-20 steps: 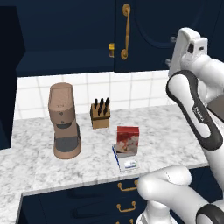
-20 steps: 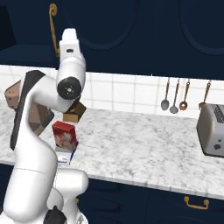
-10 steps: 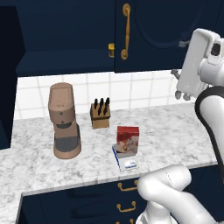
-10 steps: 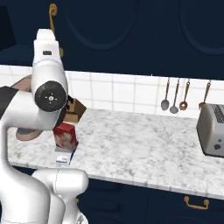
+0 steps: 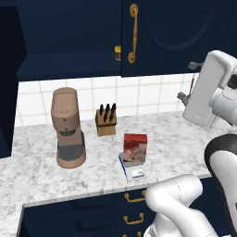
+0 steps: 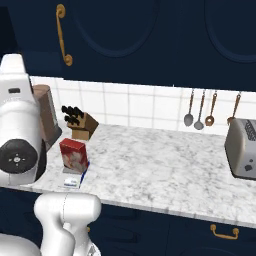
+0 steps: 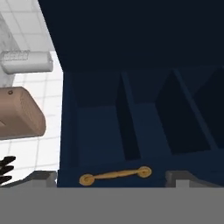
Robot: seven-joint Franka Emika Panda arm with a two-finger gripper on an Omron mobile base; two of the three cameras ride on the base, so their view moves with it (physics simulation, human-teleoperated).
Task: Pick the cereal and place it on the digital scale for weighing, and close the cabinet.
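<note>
One step remains by my judgement: the cereal already stands on the digital scale on the marble surface, beside the coffee machine. The cabinet interior lies ahead of the tool, its brass handle lying crosswise between the spread, empty fingertips.
</note>
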